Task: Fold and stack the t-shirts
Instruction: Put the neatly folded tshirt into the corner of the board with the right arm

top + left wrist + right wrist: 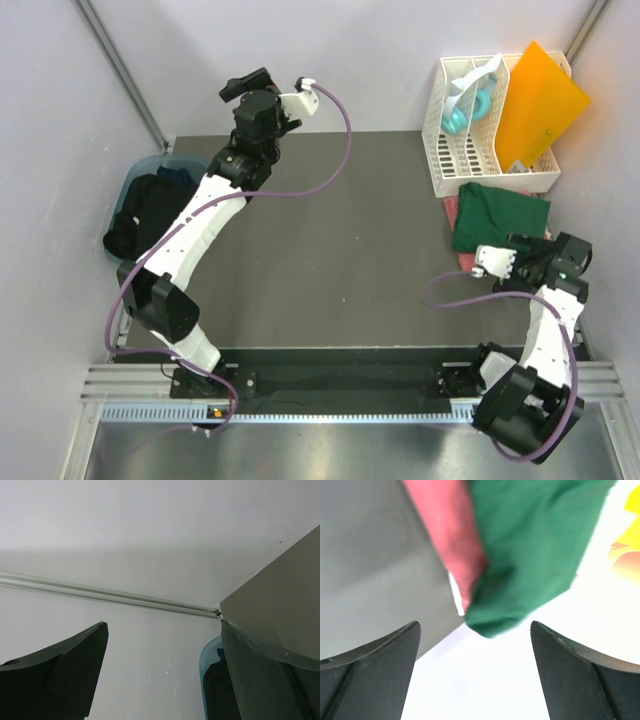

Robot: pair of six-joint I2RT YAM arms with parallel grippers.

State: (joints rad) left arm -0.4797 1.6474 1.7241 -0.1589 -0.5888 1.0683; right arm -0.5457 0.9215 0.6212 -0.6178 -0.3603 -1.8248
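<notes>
A folded dark green t-shirt [500, 215] lies on a coral pink t-shirt [453, 212] at the table's right side, in front of the rack. My right gripper [530, 245] is open and empty, just near of the stack's front right corner. In the right wrist view the green shirt [530, 545] and pink shirt [450, 535] lie just ahead of the open gripper [475, 625]. Dark t-shirts [145, 212] lie heaped in a blue bin [150, 165] at the left. My left gripper [250, 85] is open and empty, raised at the far left; its wrist view [162, 625] shows the wall.
A white slotted rack [480, 150] with a teal item and an orange sheet [540, 100] stands at the back right. The grey table [340, 240] lies between the arms. The blue bin [204, 665] with dark cloth [217, 685] shows low in the left wrist view.
</notes>
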